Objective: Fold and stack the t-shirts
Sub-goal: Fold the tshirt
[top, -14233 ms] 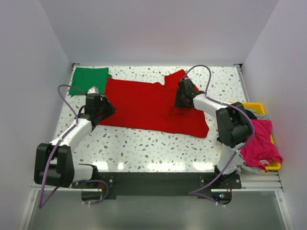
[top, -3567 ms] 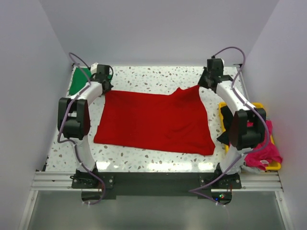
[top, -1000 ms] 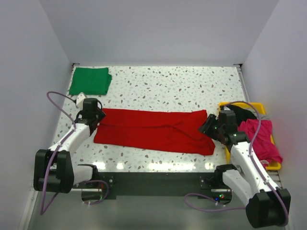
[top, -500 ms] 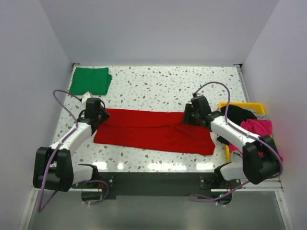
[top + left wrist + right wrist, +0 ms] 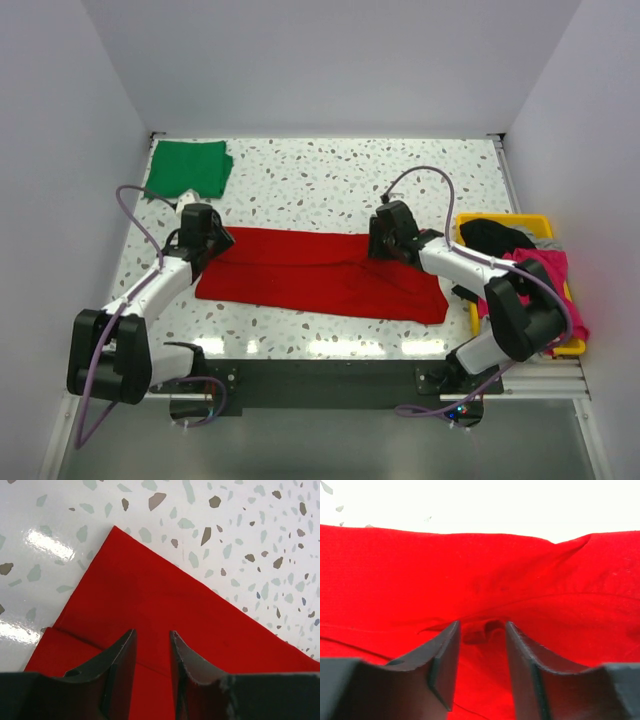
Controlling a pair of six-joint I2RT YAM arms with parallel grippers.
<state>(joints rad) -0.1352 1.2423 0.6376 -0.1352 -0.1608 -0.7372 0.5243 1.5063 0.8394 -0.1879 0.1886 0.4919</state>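
The red t-shirt lies folded in half as a long band across the table's middle. The green t-shirt lies folded at the far left corner. My left gripper is open over the red shirt's left end, near its folded corner; its jaws hold nothing. My right gripper is open over the shirt's top edge right of centre, its jaws either side of a small wrinkle in the red cloth.
A yellow tray at the right edge holds black, magenta and grey garments. The speckled table is walled at left, back and right.
The right gripper has moved from the shirt's right end leftward along its top edge. The left gripper has edged slightly right onto the shirt's left end. The shirt has not moved.
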